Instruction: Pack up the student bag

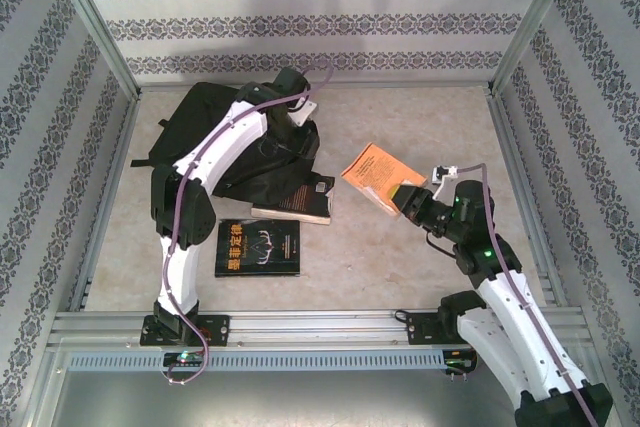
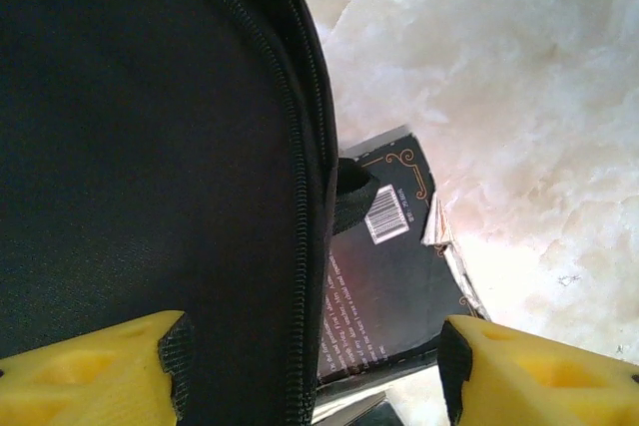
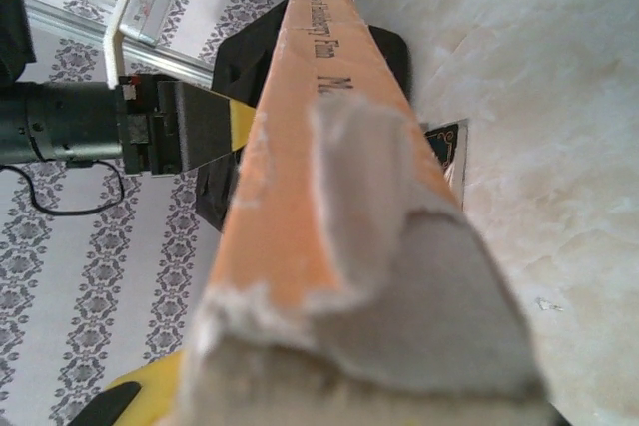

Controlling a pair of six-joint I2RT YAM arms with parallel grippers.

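2 white arms (image 1: 235, 134) with black joints, purple cables (image 1: 176, 232), yellow pincer fingers (image 2: 80, 371).

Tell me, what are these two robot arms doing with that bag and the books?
They are packing a black student bag. The right gripper holds an orange book lifted off the table. The left gripper hangs open over the bag's zippered edge, gripping nothing. One black book lies against the bag; a second black book lies nearer the arms.

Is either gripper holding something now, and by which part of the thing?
The right gripper holds the orange book by its worn near end. The left gripper stands open over the student bag's zipper edge and holds nothing.
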